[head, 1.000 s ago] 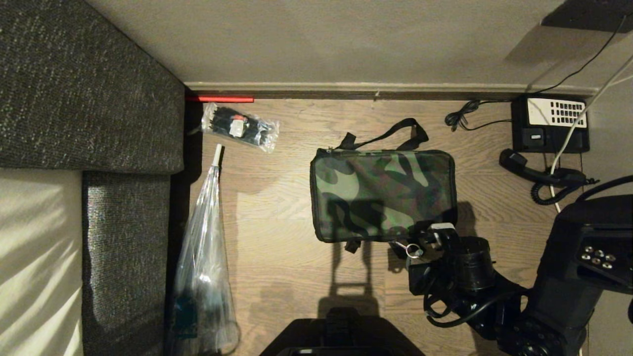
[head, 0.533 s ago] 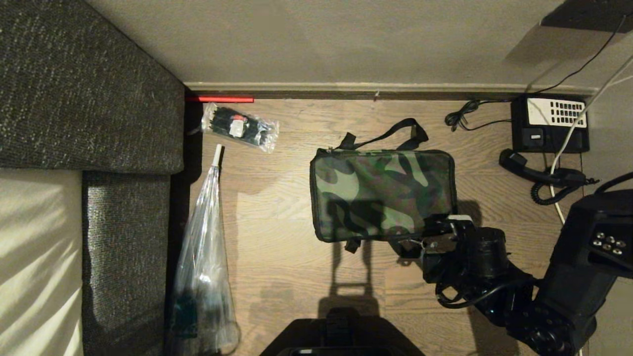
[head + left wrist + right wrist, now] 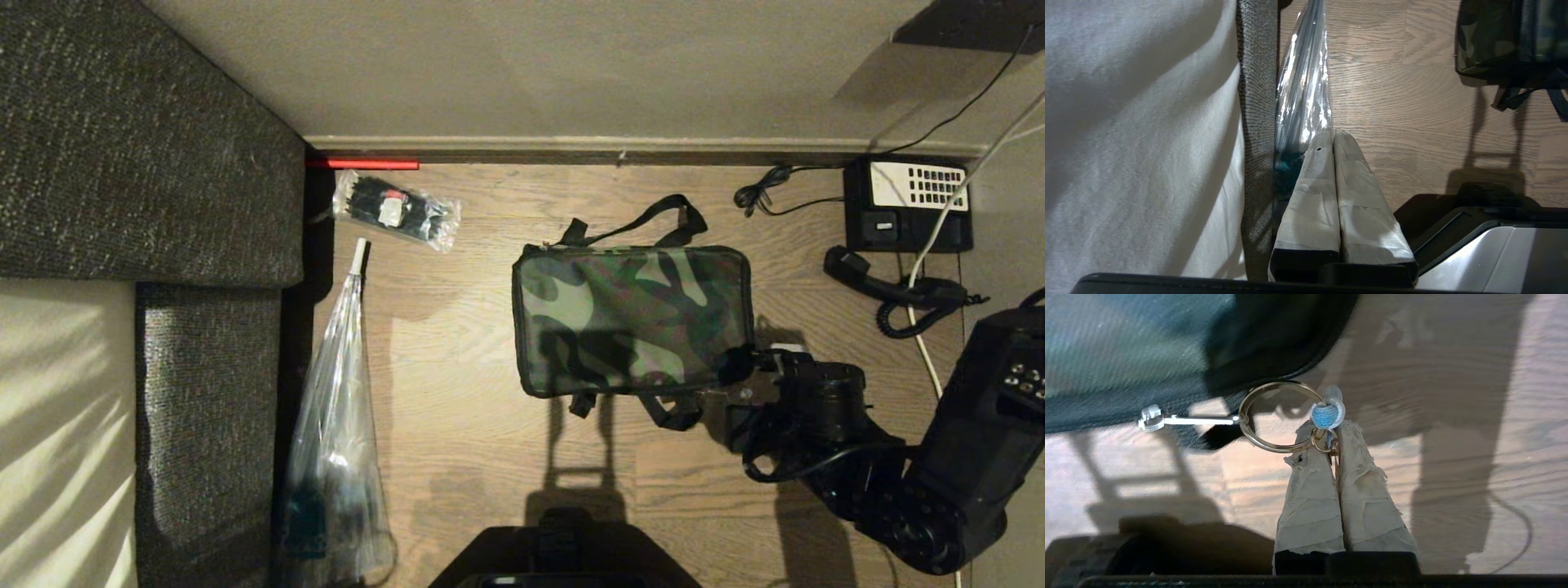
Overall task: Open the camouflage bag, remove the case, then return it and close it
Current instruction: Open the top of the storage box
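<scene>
The camouflage bag lies flat on the wooden floor, its lid down and its black strap handle looping out from the edge nearest the wall; the case is not to be seen. At the bag's near right corner sits the right hand, its taped fingers pressed together on a small ring below a blue bead; that ring hangs from a larger brass key ring, from which a thin silver zip pull runs to the bag's black zip trim; in the head view the same hand touches the bag's corner, with the arm trailing away to the bag's right. The left hand hangs well to the left of the bag, beside a clear plastic umbrella and the grey sofa; its fingers are closed against each other and hold nothing. A small clear packet of black items lies beyond the bag's far left corner, near the wall; a black telephone with a white keypad stands beyond the bag's far right corner, its handset off the cradle on the floor.
</scene>
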Controlling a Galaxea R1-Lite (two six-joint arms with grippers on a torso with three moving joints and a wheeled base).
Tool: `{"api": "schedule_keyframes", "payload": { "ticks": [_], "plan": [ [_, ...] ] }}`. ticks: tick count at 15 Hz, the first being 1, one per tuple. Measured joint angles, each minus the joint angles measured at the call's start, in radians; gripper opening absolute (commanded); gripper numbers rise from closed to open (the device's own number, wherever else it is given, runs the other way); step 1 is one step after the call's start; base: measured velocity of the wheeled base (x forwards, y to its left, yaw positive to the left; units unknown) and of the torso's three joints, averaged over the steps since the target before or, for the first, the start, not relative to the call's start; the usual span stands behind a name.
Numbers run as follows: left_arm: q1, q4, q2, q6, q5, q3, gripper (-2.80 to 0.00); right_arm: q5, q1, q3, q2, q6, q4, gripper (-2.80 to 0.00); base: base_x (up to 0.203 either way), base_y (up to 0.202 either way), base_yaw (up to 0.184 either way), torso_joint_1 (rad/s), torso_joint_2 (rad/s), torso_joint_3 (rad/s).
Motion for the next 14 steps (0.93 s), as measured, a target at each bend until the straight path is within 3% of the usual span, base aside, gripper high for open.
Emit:
{"api": "schedule_keyframes", "payload": {
  "ticks": [14],
  "plan": [
    [0.0,0.0,0.0,0.0,0.0,0.0,-2.8,0.004,-0.1,-0.035,-0.029,-0.069,0.061,-2.8,0.0,0.0,0.0,0.0,0.0,0.0]
  ]
}}
